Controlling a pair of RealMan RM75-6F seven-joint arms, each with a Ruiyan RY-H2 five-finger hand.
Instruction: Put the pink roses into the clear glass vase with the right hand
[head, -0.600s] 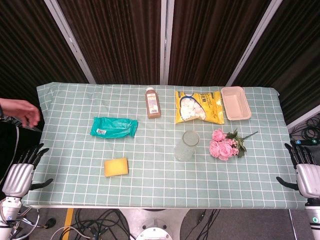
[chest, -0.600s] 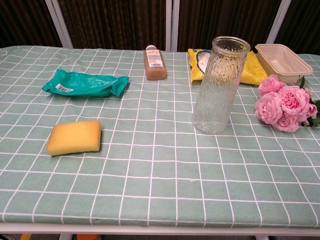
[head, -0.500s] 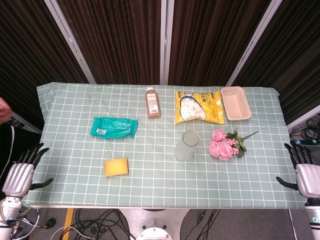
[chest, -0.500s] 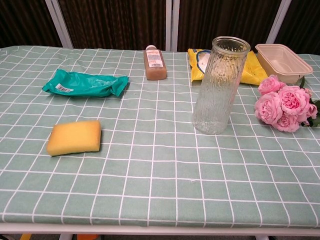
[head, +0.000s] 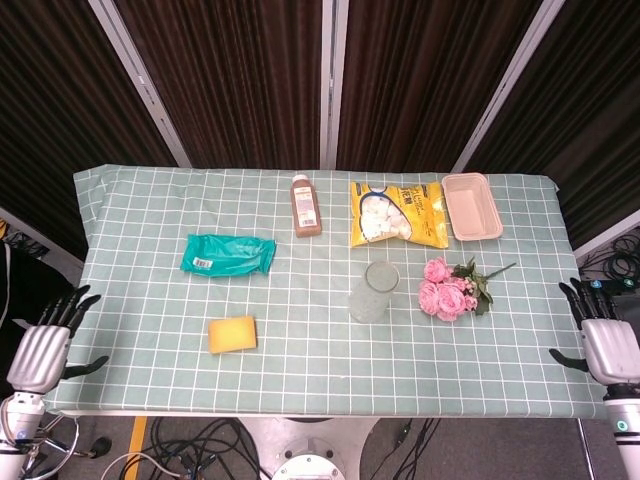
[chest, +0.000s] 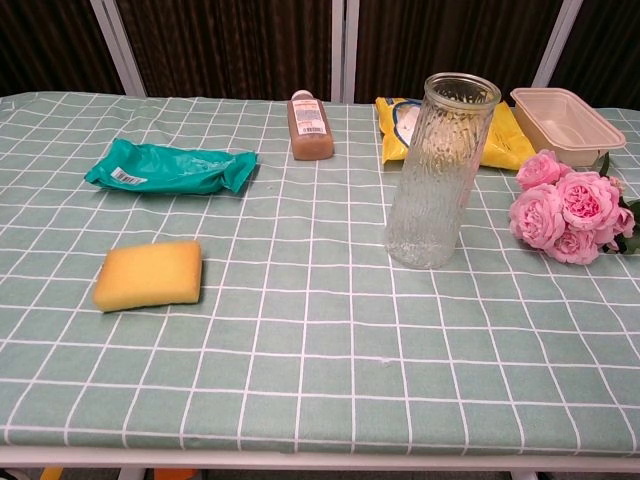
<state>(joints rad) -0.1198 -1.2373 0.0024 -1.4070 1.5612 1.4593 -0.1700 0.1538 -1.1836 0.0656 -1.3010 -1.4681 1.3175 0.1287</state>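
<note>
A bunch of pink roses (head: 447, 291) (chest: 566, 209) lies on the green checked tablecloth (head: 300, 300), right of centre, stems pointing to the back right. Just to its left stands the clear ribbed glass vase (head: 373, 292) (chest: 439, 171), upright and empty. My right hand (head: 603, 338) hangs off the table's right front corner, fingers spread, holding nothing, well away from the roses. Off the left front corner is my left hand (head: 45, 345), also spread and empty. The chest view shows neither hand.
Along the back lie a brown bottle (head: 305, 206), a yellow snack bag (head: 399, 214) and a beige tray (head: 471, 206). A teal packet (head: 228, 254) and a yellow sponge (head: 232, 334) lie on the left half.
A person's arm at the far left edge has withdrawn out of view. My right hand has shifted slightly down and inward. The objects on the table have not moved.
</note>
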